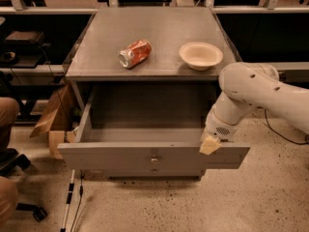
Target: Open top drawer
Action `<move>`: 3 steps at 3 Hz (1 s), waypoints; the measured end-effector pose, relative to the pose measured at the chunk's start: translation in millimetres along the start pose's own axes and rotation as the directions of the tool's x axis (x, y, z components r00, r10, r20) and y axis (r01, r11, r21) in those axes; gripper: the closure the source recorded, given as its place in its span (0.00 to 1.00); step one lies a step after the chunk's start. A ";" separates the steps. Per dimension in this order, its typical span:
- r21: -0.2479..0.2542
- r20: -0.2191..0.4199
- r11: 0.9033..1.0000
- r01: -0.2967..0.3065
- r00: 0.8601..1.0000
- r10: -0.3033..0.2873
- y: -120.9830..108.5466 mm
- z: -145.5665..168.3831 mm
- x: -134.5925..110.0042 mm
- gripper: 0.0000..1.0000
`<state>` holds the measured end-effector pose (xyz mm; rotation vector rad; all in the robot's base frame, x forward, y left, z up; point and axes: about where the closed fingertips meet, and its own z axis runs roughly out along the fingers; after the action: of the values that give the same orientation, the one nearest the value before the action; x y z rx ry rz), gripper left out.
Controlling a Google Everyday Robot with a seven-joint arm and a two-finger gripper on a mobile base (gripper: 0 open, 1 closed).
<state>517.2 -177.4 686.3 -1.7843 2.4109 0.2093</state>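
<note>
Wide grey flat-fronted top drawer [125,157] stands well out, task near done; gripper [210,144] at its 3 o'clock edge; closure: cannot tell.

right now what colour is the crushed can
The crushed can is orange-red, camera view; gripper at the top drawer front.

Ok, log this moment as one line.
top drawer: open, pulled out | end effector: at its front's top edge, right side | cabinet top: can, bowl
</note>
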 end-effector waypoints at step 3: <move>0.019 0.008 0.999 0.043 0.999 -0.043 -2.8 -3.3 -18.3 0.58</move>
<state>525.1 -161.7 692.9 -1.8214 2.3589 0.1888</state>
